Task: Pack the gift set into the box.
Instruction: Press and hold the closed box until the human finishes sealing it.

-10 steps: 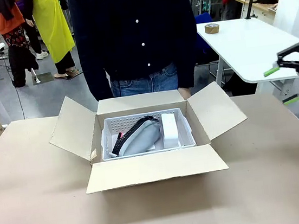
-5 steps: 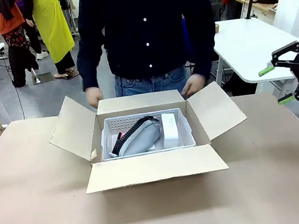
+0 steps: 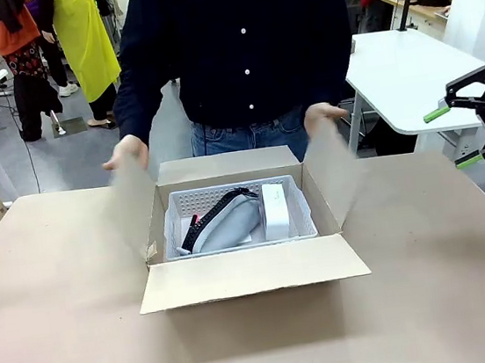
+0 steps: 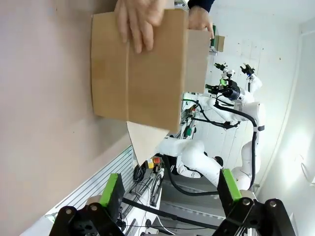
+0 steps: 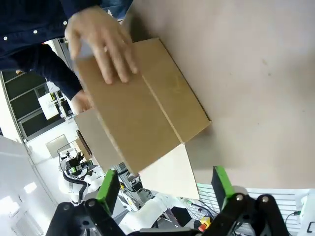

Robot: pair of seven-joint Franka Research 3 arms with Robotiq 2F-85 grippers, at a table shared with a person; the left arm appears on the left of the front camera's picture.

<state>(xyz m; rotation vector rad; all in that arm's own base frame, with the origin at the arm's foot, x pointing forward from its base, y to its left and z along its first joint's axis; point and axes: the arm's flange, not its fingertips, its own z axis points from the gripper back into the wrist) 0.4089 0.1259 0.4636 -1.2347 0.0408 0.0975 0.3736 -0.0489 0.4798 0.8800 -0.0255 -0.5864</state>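
While the basket (image 3: 194, 201) of pouch (image 3: 230, 225) and carton (image 3: 274, 210) sits inside the box (image 3: 254, 273) at centre frame, likely light and best taken by its stiff rim, the robot's left hand (image 4: 170, 189) and right hand (image 3: 452, 136) both hang released, empty.

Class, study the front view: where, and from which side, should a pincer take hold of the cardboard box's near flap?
The near flap juts out nearly flat toward the robot, its long free edge exposed. The person's hands hold the side flaps. So probably pinch that free edge near its middle, coming in from the robot's side.
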